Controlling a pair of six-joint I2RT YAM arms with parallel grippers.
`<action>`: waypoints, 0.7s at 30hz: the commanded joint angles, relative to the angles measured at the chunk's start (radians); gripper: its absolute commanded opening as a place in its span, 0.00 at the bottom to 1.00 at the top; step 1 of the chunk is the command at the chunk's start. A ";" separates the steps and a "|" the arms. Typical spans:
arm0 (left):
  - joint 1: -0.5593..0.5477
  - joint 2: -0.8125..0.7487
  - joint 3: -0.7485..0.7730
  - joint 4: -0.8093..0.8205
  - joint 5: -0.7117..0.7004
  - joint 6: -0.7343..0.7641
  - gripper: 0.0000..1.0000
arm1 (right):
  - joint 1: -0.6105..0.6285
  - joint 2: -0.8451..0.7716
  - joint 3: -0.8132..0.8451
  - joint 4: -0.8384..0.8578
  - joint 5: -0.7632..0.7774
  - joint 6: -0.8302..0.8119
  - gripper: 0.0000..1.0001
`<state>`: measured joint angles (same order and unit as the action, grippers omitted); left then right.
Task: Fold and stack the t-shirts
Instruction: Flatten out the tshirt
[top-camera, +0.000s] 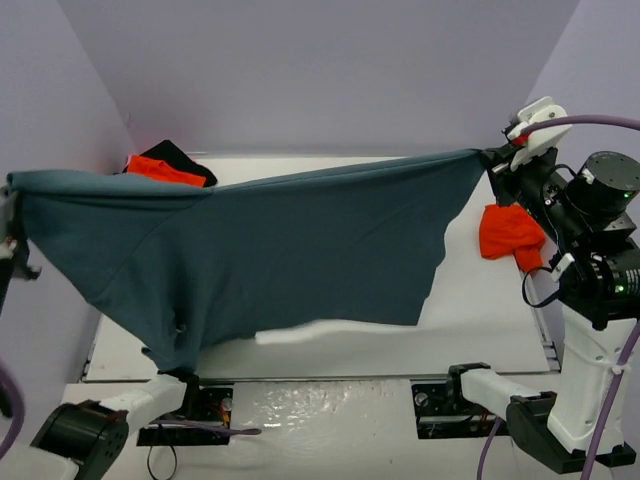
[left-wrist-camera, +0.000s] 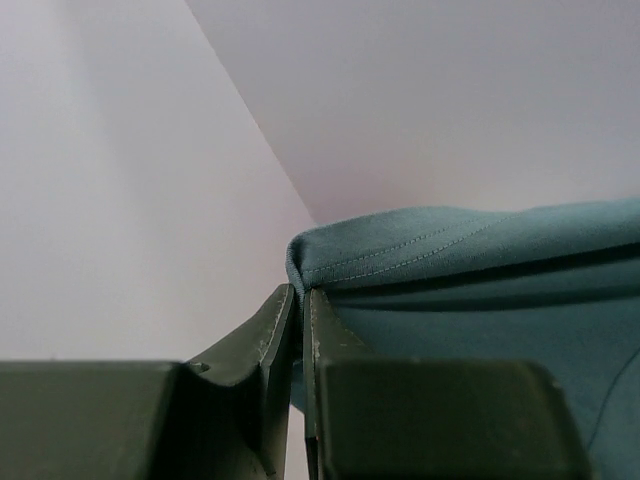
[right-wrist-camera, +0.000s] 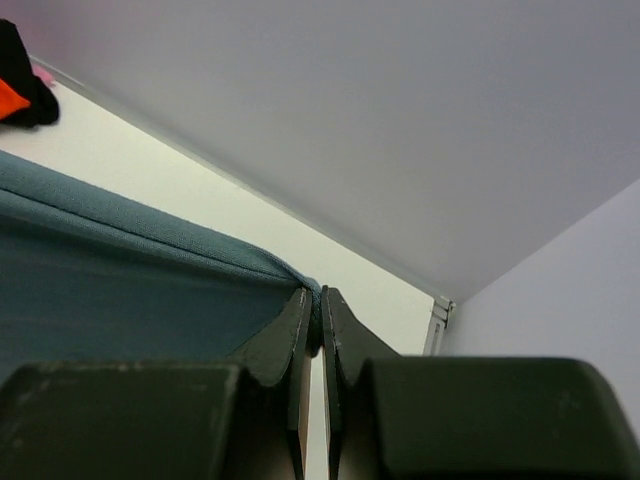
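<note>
top cam: slate-blue t-shirt (top-camera: 280, 250) stretched out in the air over the tabletop (top-camera: 480, 310), one bit sagging low at near-left; crumpled orange t-shirt (top-camera: 508, 232) on the right, second orange t-shirt (top-camera: 160, 168) plus a black t-shirt (top-camera: 185, 153) back left
left wrist: left pincer (left-wrist-camera: 300, 300) clenched on the blue shirt's stitched edge
right wrist: right pincer (right-wrist-camera: 318, 300) clamped tight on its other corner
</note>
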<state>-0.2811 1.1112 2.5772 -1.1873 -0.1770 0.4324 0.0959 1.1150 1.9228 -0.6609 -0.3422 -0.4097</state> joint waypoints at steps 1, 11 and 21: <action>-0.062 0.182 0.055 0.004 -0.200 0.125 0.00 | -0.017 0.133 0.014 0.000 0.178 -0.081 0.00; -0.015 0.720 0.106 0.069 -0.079 0.207 0.00 | -0.004 0.506 0.054 -0.003 0.244 -0.160 0.00; 0.106 1.134 0.132 0.378 0.050 0.213 0.00 | -0.038 1.018 0.248 0.133 0.253 -0.156 0.00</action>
<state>-0.2020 2.2612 2.6705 -1.0321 -0.1364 0.6117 0.0845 1.9747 2.0079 -0.6373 -0.1303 -0.5594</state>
